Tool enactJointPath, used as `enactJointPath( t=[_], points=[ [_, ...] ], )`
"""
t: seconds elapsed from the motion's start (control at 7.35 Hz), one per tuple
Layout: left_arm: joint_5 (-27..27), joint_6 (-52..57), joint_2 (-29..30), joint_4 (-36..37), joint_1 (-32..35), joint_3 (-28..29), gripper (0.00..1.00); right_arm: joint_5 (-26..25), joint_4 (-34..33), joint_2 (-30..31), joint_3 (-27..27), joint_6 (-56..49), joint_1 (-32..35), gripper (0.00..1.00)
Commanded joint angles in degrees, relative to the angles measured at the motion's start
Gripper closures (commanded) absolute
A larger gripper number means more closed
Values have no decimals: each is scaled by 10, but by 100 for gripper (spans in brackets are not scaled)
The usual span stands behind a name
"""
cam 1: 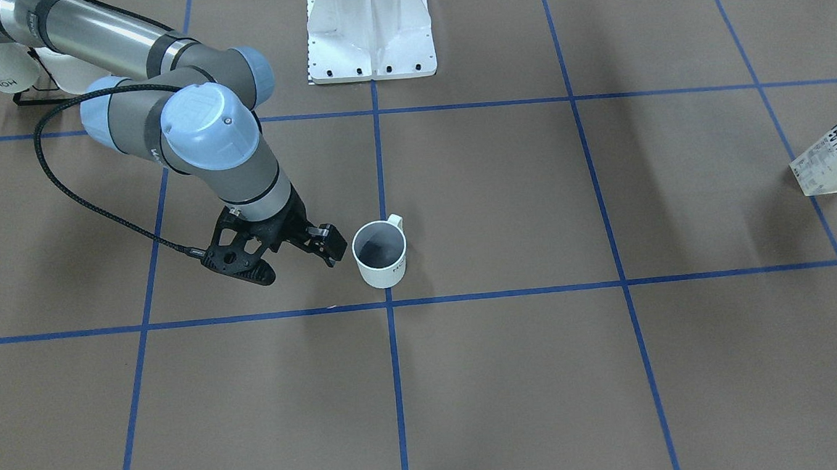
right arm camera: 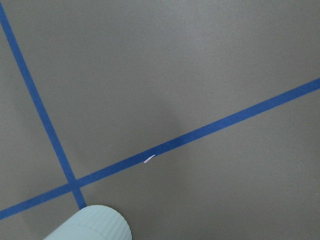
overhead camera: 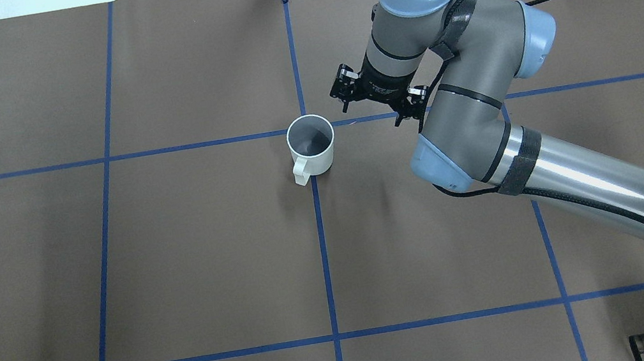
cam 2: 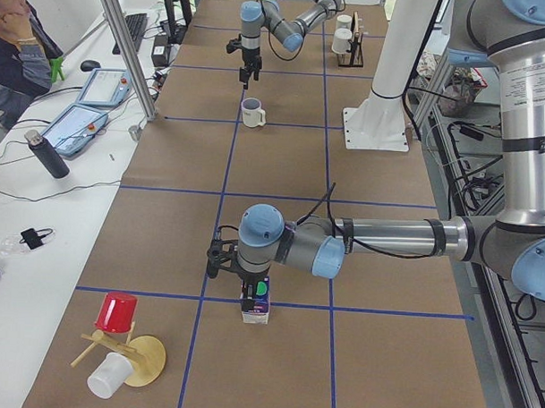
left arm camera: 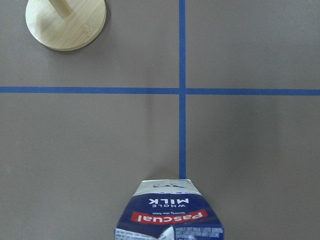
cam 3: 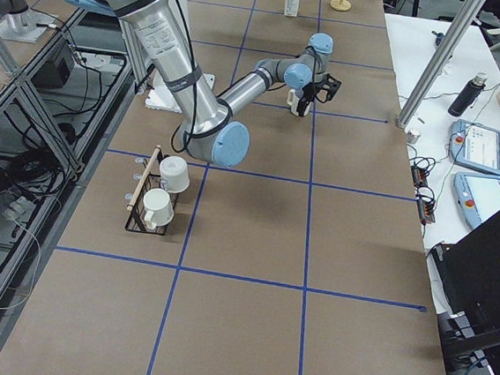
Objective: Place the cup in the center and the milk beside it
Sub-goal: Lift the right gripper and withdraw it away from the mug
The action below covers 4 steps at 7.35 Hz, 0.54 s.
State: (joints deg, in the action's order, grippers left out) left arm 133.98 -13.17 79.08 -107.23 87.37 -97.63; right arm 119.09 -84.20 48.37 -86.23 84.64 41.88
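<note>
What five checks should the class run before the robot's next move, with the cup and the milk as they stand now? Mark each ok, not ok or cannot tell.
1. The cup stands upright at the center: ok.
2. The right claw is open and clear of the cup: ok.
3. The milk stands upright: ok.
4. The left claw has hold of the milk: cannot tell; only a side view shows it.
5. The milk is beside the cup: not ok; it stands far off towards the robot's left.
</note>
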Motion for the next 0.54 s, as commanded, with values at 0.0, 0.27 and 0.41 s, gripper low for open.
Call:
enactJointPath(
  t=[0.0, 0.27, 0.41],
  points=[
    [0, -1, 2, 1, -1, 5, 2, -5, 0, 0, 0, 1, -5, 0],
    [1, -7, 10, 1, -2, 10, 2, -7, 0, 0, -1, 2, -7, 0],
    [1, -8, 12, 0, -3, 14, 2, -8, 0, 0, -1, 2, -7, 0]
  ],
)
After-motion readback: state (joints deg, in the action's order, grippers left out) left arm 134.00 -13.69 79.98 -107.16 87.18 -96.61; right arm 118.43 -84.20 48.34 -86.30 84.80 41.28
